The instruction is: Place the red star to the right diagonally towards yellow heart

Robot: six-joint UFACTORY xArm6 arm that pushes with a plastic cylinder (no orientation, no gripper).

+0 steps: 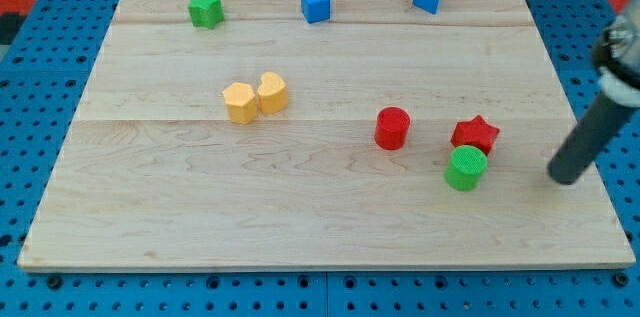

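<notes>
Tip bare, holding nothing, apart at the view's right of red star; no readable writing.

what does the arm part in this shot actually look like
Only the end of it shows, at the view's right: a straight, smooth, dark grey-black round rod ending in my tip, blunt and flat. Above it sits a blurred black-and-white mount. No cables or markings are visible.
</notes>
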